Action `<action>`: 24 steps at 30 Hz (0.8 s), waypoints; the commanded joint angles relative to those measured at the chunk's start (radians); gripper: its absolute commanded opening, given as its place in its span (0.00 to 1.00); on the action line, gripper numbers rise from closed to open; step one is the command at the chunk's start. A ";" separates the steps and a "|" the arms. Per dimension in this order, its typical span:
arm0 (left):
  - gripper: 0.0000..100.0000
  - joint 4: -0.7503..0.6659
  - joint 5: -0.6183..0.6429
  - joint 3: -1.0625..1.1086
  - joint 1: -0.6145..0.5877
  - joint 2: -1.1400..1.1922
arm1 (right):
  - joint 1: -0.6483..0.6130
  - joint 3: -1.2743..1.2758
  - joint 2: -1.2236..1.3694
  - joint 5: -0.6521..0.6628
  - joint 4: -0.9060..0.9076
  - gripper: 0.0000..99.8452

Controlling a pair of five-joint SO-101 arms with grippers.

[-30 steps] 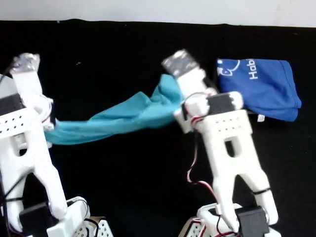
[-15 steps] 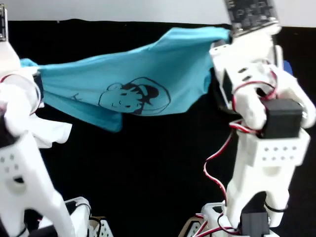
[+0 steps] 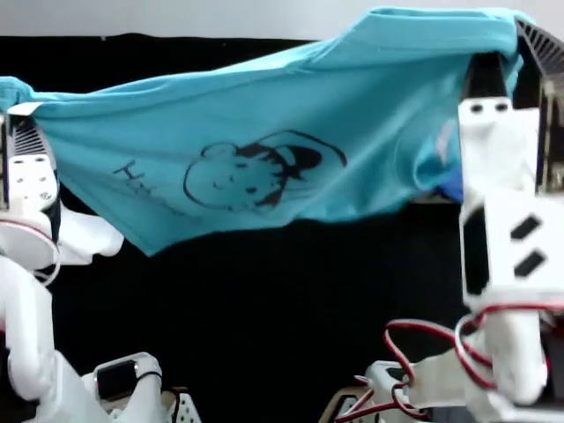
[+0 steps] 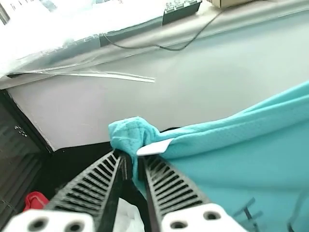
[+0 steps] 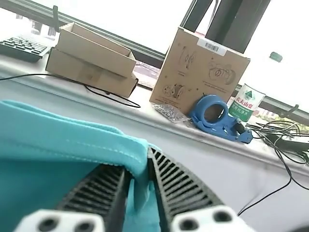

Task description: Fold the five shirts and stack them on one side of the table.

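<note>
Shirt (image 3: 264,150) hangs stretched in the air above the table (image 3: 264,317) — left gripper (image 4: 133,158) pinched tight on one corner, right gripper (image 5: 139,162) on the other. Pulled wide like this, it is probably being spread flat for laying down and folding.

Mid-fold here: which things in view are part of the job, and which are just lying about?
Job:
- teal shirt, held up between left tool and right tool
- blue shirt, mostly hidden behind it
- black table

Lying about:
- flat cardboard box
- printed cardboard box
- blue tape dispenser
- can
- keyboard
</note>
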 commanded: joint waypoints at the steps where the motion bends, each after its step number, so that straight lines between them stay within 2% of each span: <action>1: 0.01 -0.035 0.006 0.047 -0.001 -0.004 | 0.031 -0.062 -0.004 0.002 0.053 0.01; 10: 0.01 -0.035 0.055 0.120 -0.016 -0.065 | 0.030 -0.298 -0.004 0.002 0.196 0.01; 16: 0.01 -0.012 0.081 0.271 -0.019 -0.185 | 0.030 -0.420 -0.004 0.002 0.255 0.01; 24: 0.01 -0.012 0.081 0.305 -0.019 -0.343 | 0.031 -0.403 -0.101 0.002 0.255 0.01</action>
